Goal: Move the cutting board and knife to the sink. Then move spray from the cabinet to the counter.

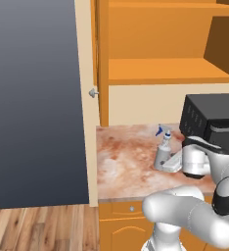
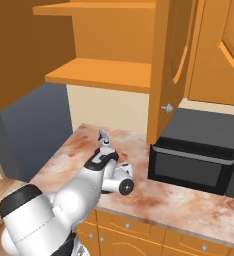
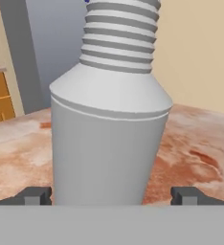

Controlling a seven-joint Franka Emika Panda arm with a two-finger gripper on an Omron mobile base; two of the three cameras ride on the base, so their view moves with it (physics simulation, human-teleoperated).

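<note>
The pale grey spray (image 1: pixel 163 149) with its blue-tipped nozzle stands upright on the marbled counter (image 1: pixel 121 162), below the open orange cabinet (image 1: pixel 165 71). My gripper (image 1: pixel 166 162) reaches it from the right at counter height. In the hand view the spray (image 3: pixel 109 139) stands between my two fingertips, and the gripper (image 3: pixel 111 196) is open, with a small gap at the right fingertip (image 3: pixel 186 195). From the right base view the spray (image 2: pixel 105 140) pokes up just beyond my hand, under the cabinet's shelf (image 2: pixel 104 70). The cutting board and knife are out of view.
A black microwave (image 2: pixel 199 157) sits on the counter (image 2: pixel 189 202) to the right of the spray. An open cabinet door (image 2: pixel 171 65) hangs above the microwave's left end. A dark grey wall panel (image 1: pixel 35 98) and wooden floor (image 1: pixel 38 228) lie left of the counter's end.
</note>
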